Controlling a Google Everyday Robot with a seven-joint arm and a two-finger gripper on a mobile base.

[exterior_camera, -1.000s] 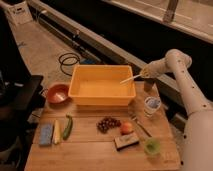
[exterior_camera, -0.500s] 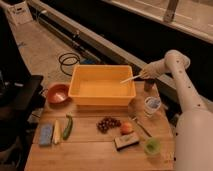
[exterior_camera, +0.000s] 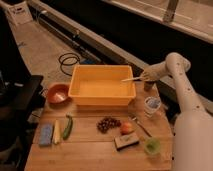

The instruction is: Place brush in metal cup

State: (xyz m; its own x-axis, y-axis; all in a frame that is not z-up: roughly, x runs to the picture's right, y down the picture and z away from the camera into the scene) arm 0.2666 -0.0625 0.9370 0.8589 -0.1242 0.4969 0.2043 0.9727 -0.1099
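Your arm comes in from the right: white upper link rising along the table's right side, elbow bent high at the far right corner, forearm reaching left. The gripper (exterior_camera: 146,76) sits just past the yellow bin's (exterior_camera: 80,90) right rim, directly above the metal cup (exterior_camera: 148,85). The brush (exterior_camera: 131,79) juts left from the gripper, nearly level, its tip over the bin's right edge. The fingers stand barely open, but you cannot tell whether they grip the handle or merely touch it; they merge with the wrist.

The cup is mostly hidden under the gripper, only a dark stub showing. The brush's far end is lost inside the gripper.

Right of the bin room is tight: the white cup (exterior_camera: 152,104) stands just in front of the metal cup, near the table's (exterior_camera: 95,150) right edge. The green cup (exterior_camera: 152,146) stands well forward.
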